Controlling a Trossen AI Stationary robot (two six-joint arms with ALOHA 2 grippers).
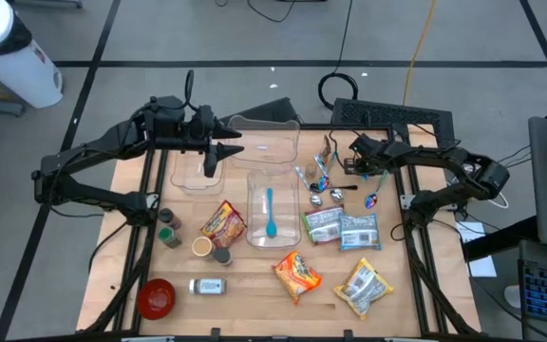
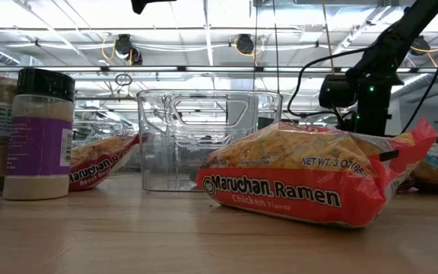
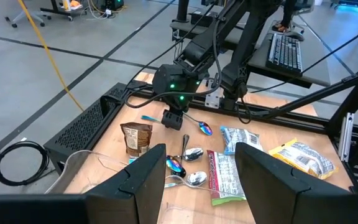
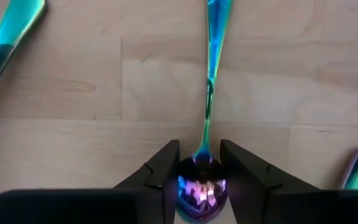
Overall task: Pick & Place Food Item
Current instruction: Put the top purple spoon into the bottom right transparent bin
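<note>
Now, step: right pincer [image 4: 199, 171] low on the worktop [image 4: 73, 81], upper right of the high view, fingers closing around an iridescent spoon [image 4: 207, 112]'s bowl.
Next: clench fully, then lift.
Left pincer [image 3: 194, 177]: parted, empty, upper left.

On the worktop [image 1: 254, 285], a clear tub [image 1: 270, 207] stands mid-table with a spoon [image 1: 270, 215] inside; ramen packets [image 1: 296, 274] lie in front, jars [image 1: 168, 228] to its left, more spoons [image 1: 317, 180] to its right.
</note>
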